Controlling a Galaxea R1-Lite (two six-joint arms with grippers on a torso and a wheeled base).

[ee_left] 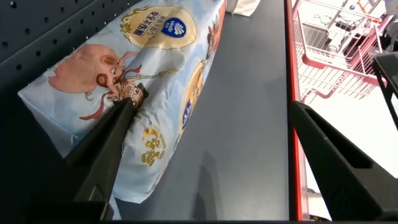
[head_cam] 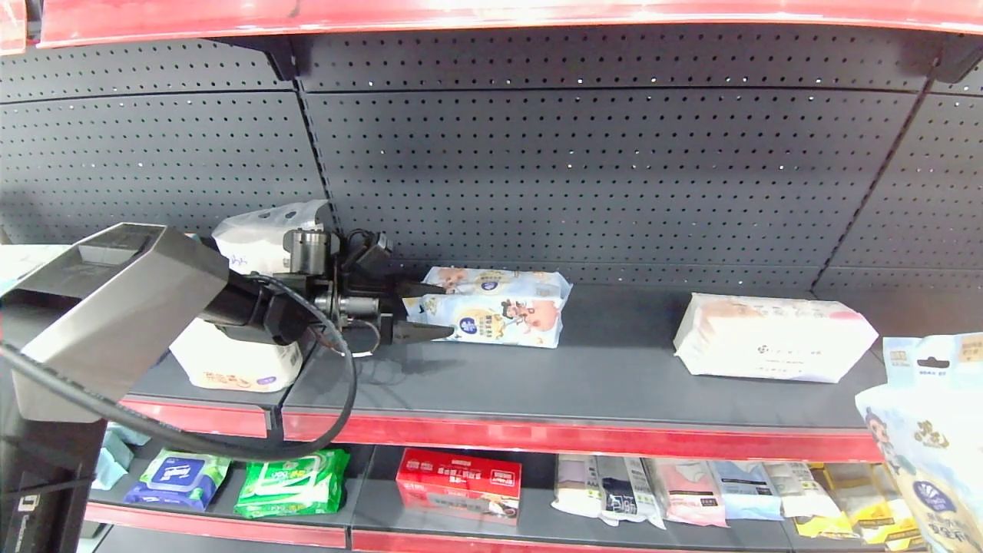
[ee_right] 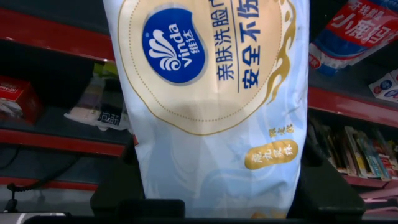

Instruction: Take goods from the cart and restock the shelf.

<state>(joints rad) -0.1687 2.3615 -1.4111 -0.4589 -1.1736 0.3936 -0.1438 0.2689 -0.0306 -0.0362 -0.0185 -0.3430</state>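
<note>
A light-blue tissue pack (head_cam: 491, 307) with cartoon print lies flat on the dark middle shelf (head_cam: 599, 384), near the pegboard back. My left gripper (head_cam: 430, 311) hovers just over the shelf at that pack's left end, open; in the left wrist view one finger (ee_left: 106, 155) rests against the pack (ee_left: 155, 74), while the other stands well apart over bare shelf. A second blue-and-white pack (head_cam: 921, 445) hangs upright at the lower right, in front of the shelf edge. My right gripper (ee_right: 217, 193) is shut on this pack (ee_right: 211, 112), with dark fingers at both of its sides.
A white wipes pack (head_cam: 776, 338) lies on the shelf at the right. White packs (head_cam: 230, 361) stand stacked at the left behind my left arm. Several goods fill the lower shelf (head_cam: 461, 476). A red cart (ee_left: 336, 50) stands beyond the shelf's front edge.
</note>
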